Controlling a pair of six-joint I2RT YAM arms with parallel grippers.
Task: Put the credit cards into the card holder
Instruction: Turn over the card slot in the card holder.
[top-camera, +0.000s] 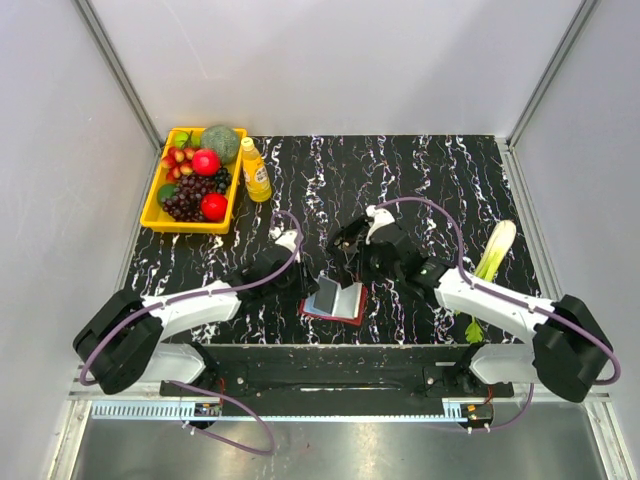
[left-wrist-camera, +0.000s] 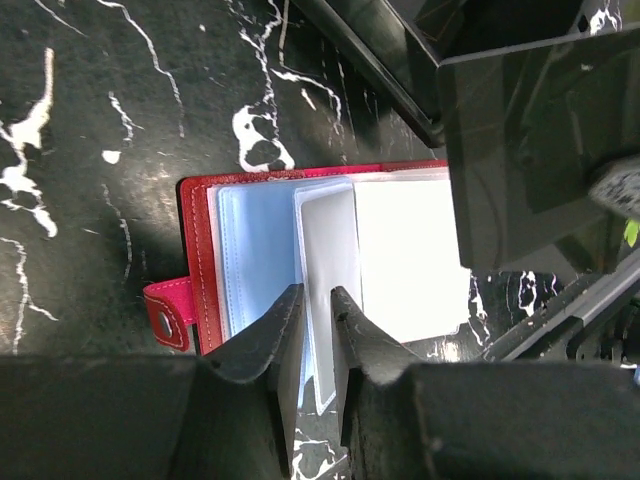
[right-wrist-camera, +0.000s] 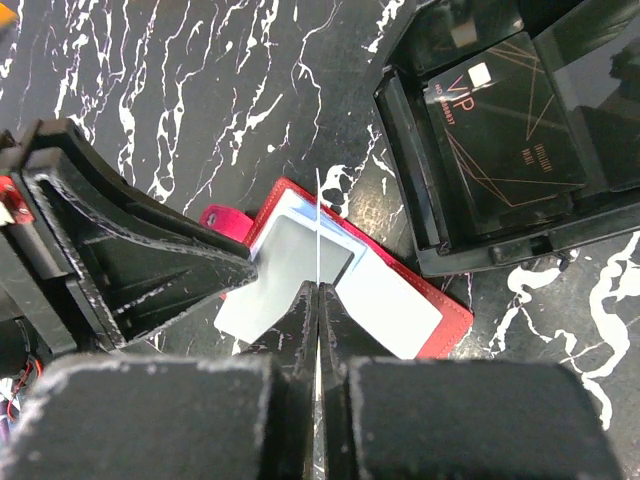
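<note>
1. Fruit (top-camera: 206, 162) is piled in one yellow tray (top-camera: 190, 228) at the far left.
2. One yellow bottle (top-camera: 256, 170) is stood just beside the tray.
3. One left gripper (left-wrist-camera: 317, 305) is seen next, with its fingers almost shut. One clear sleeve (left-wrist-camera: 328, 240) of the card holder is pinched between them.
4. One red card holder (left-wrist-camera: 198, 250) is laid open and flat on the table, near the front edge and between the two arms. Pale blue, grey and white sleeves are seen inside it.
5. One right gripper (right-wrist-camera: 317, 290) is held just above the card holder. It is shut tight on one thin credit card (right-wrist-camera: 317, 220), which is seen edge-on, standing up.
6. One black box (right-wrist-camera: 405, 170) is set open just behind the card holder. One dark card (right-wrist-camera: 500, 130) is laid inside it.
7. One long green vegetable (top-camera: 495, 255) is laid at the right.
8. Everything is set on one black table (top-camera: 420, 170) with white streaks. Plain pale walls (top-camera: 330, 60) are seen on three sides.
</note>
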